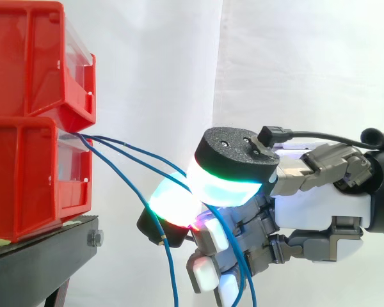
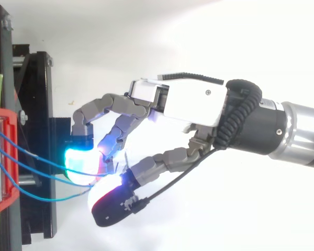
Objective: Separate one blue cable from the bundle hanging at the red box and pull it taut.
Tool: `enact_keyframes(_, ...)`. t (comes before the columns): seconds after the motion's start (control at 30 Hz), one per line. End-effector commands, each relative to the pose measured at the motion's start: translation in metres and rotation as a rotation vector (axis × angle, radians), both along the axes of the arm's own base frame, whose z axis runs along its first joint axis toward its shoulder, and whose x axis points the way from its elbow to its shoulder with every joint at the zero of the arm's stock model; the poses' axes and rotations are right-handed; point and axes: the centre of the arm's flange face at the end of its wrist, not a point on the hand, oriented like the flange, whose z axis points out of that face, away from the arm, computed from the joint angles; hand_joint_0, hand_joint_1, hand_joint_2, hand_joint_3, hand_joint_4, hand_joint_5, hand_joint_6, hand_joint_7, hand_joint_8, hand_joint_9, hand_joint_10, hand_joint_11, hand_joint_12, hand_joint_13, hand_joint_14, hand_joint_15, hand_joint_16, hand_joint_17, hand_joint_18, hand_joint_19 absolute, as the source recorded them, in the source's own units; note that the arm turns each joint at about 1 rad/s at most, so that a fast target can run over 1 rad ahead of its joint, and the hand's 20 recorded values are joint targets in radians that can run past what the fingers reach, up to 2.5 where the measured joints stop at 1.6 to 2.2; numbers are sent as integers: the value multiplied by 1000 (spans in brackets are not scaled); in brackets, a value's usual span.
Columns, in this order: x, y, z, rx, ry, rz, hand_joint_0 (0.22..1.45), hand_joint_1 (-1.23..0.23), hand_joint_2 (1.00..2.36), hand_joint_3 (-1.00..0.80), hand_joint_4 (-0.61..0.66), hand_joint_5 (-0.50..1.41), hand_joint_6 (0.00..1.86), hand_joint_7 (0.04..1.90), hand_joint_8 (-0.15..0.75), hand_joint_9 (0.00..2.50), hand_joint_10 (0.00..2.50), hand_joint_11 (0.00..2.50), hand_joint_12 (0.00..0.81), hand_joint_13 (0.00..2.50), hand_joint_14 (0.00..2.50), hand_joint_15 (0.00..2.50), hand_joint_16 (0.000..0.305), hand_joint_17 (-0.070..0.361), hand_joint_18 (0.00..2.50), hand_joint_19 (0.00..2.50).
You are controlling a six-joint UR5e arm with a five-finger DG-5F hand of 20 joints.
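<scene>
a white curtain (image 1: 307,64) is seen behind. the hand (image 1: 320,211) is curled, its glowing pads (image 1: 224,185) pinched on the blue cables (image 1: 125,145) strung from the red bins (image 1: 25,173) just beyond the fingertips. several strands may be dragged together if more than one is caught.

The place looks like a robotics lab test station. Stacked red bins (image 1: 32,115) sit on a black stand (image 1: 45,256), a plain white curtain (image 1: 307,64) hangs behind the bins, and a robot arm (image 2: 298,130) reaches toward them.

Close level side view, close overhead view; shared: hand (image 1: 320,208), blue cables (image 1: 147,151), red bins (image 1: 32,160).
</scene>
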Motion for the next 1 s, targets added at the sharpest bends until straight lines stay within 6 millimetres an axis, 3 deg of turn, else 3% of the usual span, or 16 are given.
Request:
enact_keyframes(0.0,0,0,0,-2,1,0,615,-927,1000,-500,175,-182,827,1095,325,998,25,888,381,902,21,583,44,98,872,600)
enact_keyframes(0.13,0,0,0,-1,0,0,512,-738,1000,-500,190,-168,820,1078,347,1022,23,859,395,914,20,577,47,106,893,615)
enact_keyframes(0.27,0,0,0,-2,1,0,592,-577,1000,-500,162,-155,801,1114,344,1053,24,860,383,925,22,588,44,100,887,656)
enact_keyframes(0.67,0,1,0,-2,1,2,660,-843,1019,-247,55,-155,814,1150,334,995,25,851,384,872,22,573,45,101,865,634)
enact_keyframes(0.83,0,1,0,-1,0,2,719,-927,1012,-361,38,-173,826,1130,318,956,25,840,383,845,22,568,45,100,834,592)
enact_keyframes(0.9,0,1,0,-1,0,2,770,-961,1000,-500,58,-175,827,1150,301,916,25,823,373,798,20,545,45,101,810,554)
enact_keyframes(0.97,0,1,0,-2,1,2,777,-972,1000,-500,82,-173,826,1136,297,905,24,817,370,789,21,540,45,101,793,536)
